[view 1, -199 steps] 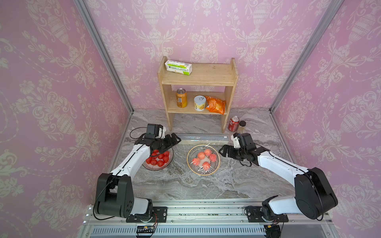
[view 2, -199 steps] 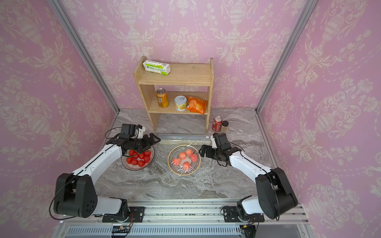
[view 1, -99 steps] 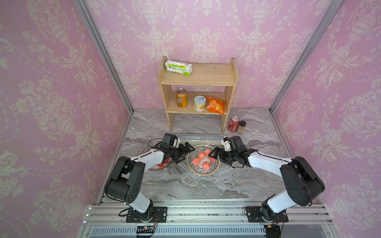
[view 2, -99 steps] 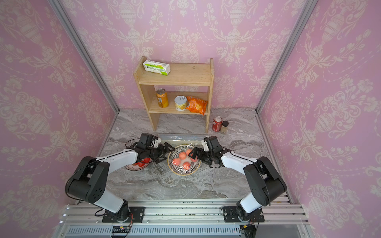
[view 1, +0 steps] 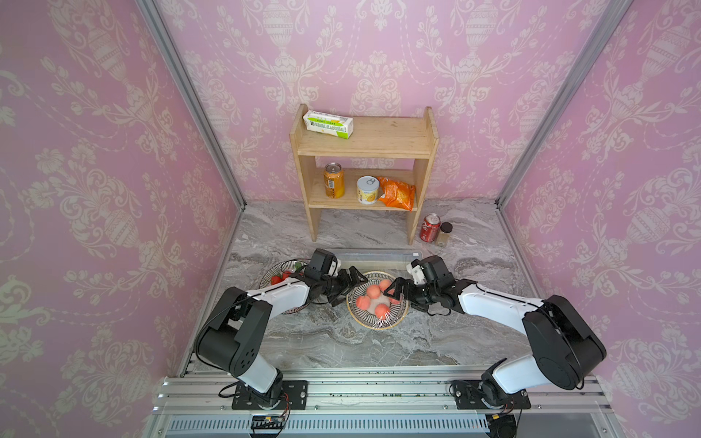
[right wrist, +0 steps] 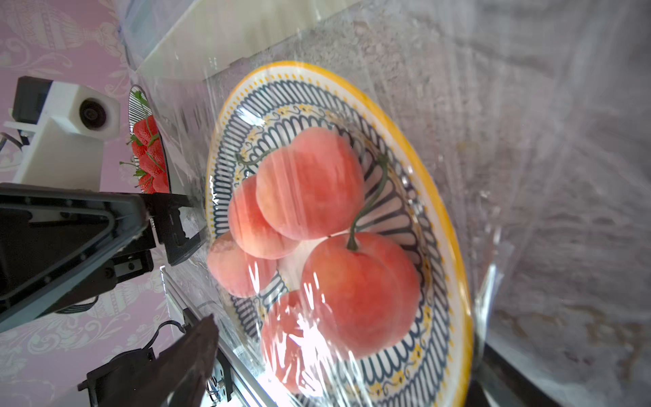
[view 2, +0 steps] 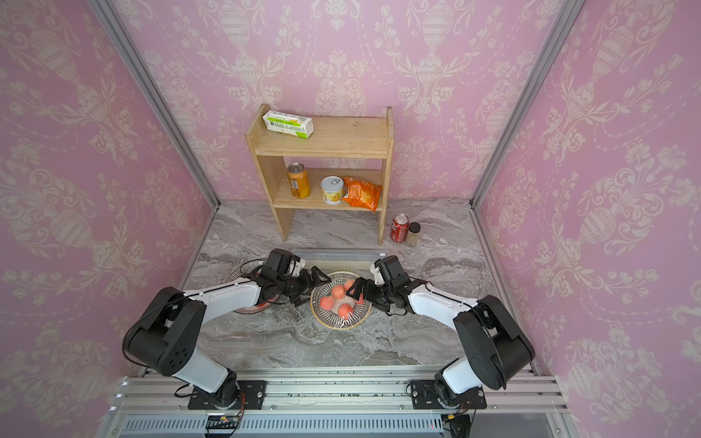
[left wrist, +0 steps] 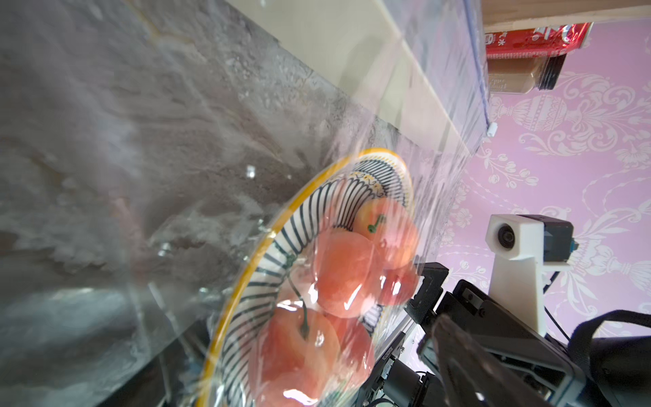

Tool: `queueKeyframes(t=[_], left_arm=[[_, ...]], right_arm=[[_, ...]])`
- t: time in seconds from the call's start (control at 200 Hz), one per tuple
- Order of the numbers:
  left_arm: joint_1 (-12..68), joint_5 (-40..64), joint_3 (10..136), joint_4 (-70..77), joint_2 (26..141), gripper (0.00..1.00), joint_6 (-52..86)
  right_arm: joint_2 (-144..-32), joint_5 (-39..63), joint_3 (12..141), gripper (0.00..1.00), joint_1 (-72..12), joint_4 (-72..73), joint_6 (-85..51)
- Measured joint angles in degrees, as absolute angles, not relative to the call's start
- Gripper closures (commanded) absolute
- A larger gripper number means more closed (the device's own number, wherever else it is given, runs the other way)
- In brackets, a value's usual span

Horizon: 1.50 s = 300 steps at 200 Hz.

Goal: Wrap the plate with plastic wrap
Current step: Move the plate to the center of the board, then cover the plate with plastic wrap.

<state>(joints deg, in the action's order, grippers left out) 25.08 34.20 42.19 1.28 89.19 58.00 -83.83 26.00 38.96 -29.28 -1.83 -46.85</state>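
Left end effector (view 1: 349, 288): jaws spread wide, nothing gripped, at left rim of plate (view 1: 379, 325), centre of frame. Right end effector (view 1: 392, 295): equally wide, empty, over right rim. Plastic wrap (right wrist: 475, 148) draped over plate and peaches (view 1: 373, 291). Dispenser box (view 1: 373, 258) just behind on worktop. Strawberry dish (view 1: 271, 272) under left arm.

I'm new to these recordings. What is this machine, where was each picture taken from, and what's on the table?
Two robot arms stand at a marble table. Two pictures look down from overhead; two come from cameras on the arms' wrists. The left claw and right claw, both open, flank a patterned plate of peaches, with clear plastic wrap lying over it. Behind it lies the wrap's long dispenser box; a second plate holds strawberries.
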Motion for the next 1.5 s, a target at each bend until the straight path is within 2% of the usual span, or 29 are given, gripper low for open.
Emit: queueKeyframes(t=[0.43, 0.58, 0.726, 0.896, 1.286, 1.501], left_arm=[[27.6, 32.0, 37.4, -4.4, 82.2, 0.01, 58.5], [26.2, 27.7, 40.8, -13.8, 80.8, 0.01, 53.7], [22.7, 24.0, 47.7, -22.5, 75.9, 0.01, 46.8], [22.6, 28.4, 52.0, -19.9, 74.3, 0.01, 43.0], [22.6, 33.4, 49.7, -8.8, 86.9, 0.01, 42.9], [22.6, 35.2, 47.6, -4.3, 89.8, 0.01, 43.2]], right_arm=[[-74.3, 24.4, 33.6, 0.00, -30.7, -9.8, -47.5], [-70.2, 20.7, 37.0, 0.00, -28.6, -19.4, -42.8], [-66.5, 20.7, 41.7, 0.01, -26.1, -21.3, -38.4], [-70.6, 23.7, 45.2, 0.01, -26.3, -16.1, -34.6], [-85.2, 23.4, 46.6, 0.00, -27.5, -4.8, -30.7], [-88.0, 22.5, 45.5, 0.00, -27.5, -2.3, -30.0]])
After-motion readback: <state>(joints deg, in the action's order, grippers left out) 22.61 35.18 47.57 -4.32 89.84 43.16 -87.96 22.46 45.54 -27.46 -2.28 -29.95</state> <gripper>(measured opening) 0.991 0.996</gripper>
